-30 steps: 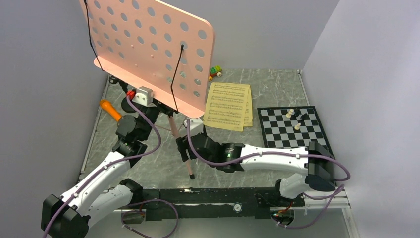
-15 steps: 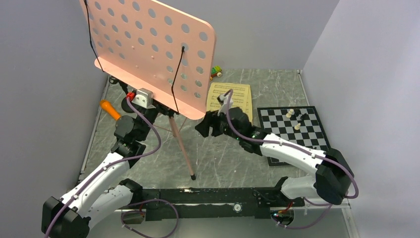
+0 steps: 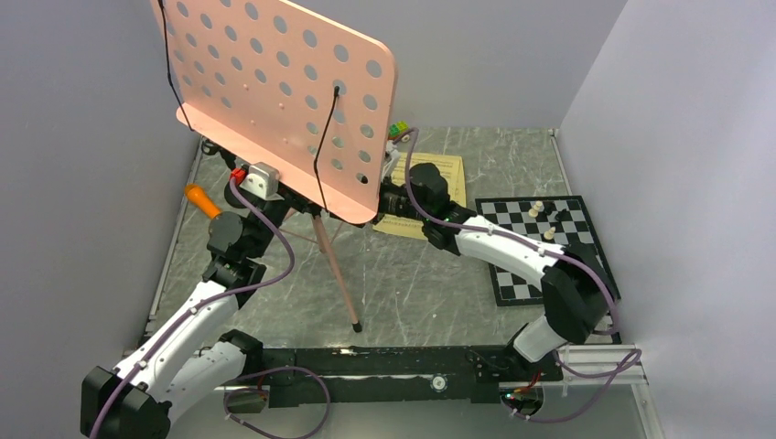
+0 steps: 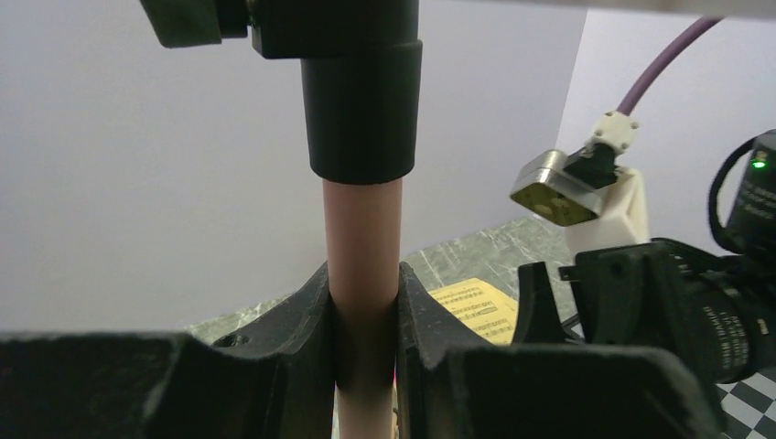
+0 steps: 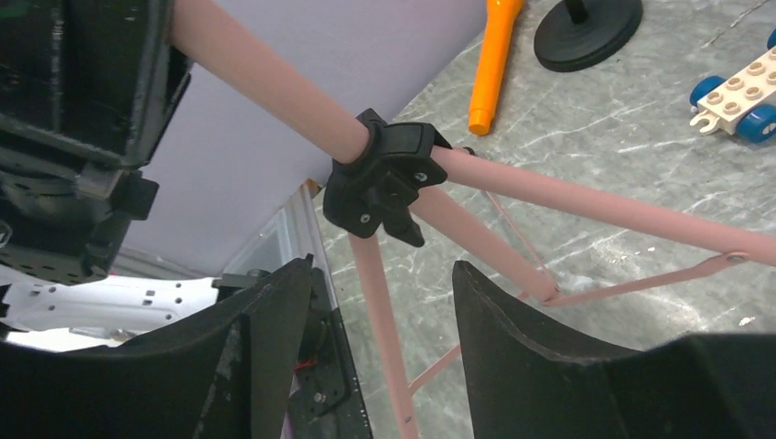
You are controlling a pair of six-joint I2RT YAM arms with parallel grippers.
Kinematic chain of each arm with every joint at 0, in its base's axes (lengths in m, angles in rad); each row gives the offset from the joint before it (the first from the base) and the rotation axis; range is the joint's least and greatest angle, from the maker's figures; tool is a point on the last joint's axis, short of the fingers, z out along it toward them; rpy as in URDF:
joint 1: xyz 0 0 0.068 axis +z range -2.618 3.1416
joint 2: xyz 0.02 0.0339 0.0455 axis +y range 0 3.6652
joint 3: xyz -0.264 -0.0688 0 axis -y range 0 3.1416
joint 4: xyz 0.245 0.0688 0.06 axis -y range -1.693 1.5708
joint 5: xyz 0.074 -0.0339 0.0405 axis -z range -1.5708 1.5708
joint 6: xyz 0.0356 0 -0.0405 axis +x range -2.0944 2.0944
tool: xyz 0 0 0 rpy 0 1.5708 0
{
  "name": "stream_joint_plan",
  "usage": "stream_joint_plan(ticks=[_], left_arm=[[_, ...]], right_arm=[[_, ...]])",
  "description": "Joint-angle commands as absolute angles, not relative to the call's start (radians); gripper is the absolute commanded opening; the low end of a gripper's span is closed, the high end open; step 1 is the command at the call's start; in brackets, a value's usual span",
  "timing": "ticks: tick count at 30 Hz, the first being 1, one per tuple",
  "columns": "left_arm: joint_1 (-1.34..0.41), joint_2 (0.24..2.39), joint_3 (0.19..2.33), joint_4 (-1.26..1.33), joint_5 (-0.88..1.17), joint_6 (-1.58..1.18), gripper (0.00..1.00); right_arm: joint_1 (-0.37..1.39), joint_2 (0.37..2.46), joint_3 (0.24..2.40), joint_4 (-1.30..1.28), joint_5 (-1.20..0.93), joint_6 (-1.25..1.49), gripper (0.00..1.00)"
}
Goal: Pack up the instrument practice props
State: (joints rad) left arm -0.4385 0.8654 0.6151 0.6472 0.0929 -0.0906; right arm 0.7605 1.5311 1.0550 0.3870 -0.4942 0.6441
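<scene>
**A:** So, from above, where is everything?

**B:** Well, the tall pink perforated metal tripod music stand (image 3: 274,101) is upright, its pole right at the left gripper (image 3: 285,197), which is tucked under the plate. The right gripper (image 3: 386,198) sits at the opposite side, under the plate's edge. The yellow paper sheet-music pages (image 3: 447,169) lie flat just behind it. The orange plastic toy microphone (image 3: 203,201) lies just outboard of the left gripper.

**A:** And the left wrist view?

**B:** Both jaws are clenched on the pink pole (image 4: 364,229), directly below its black collar (image 4: 361,110). I judge that hold is there to steady the stand, so it can't topple while the other arm works.

**A:** And the right wrist?

**B:** Jaws apart, grasping nothing. One pink leg (image 5: 384,366) runs down between them, untouched, and the black plastic leg hub (image 5: 380,183) sits just ahead. The small black round-based mic stand (image 5: 587,32) and a block toy car (image 5: 737,96) lie farther ahead on the grey marbled table (image 5: 595,165). It's probably lined up there to fold the legs.
</scene>
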Motion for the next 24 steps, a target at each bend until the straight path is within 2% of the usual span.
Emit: stream_joint_plan(ticks=[1,6,16,21,24], left_arm=[[-0.452,0.865,0.607,0.585,0.235,-0.124,0.0],[-0.452,0.873,0.619,0.573,0.239,-0.126,0.0],[-0.452,0.883,0.629,0.558,0.245,-0.123,0.0],[-0.452,0.882,0.627,0.553,0.245,-0.124,0.0],[-0.452,0.88,0.625,0.552,0.244,-0.127,0.0]], right_arm=[[0.759,1.577,1.145,0.424,-0.558,0.564,0.61],[0.759,1.61,1.171,0.399,-0.54,0.467,0.51],[0.766,1.66,1.208,0.396,-0.54,0.391,0.49],[0.784,1.644,1.155,0.466,-0.49,0.309,0.28],[0.793,1.648,1.149,0.49,-0.476,0.277,0.28]])
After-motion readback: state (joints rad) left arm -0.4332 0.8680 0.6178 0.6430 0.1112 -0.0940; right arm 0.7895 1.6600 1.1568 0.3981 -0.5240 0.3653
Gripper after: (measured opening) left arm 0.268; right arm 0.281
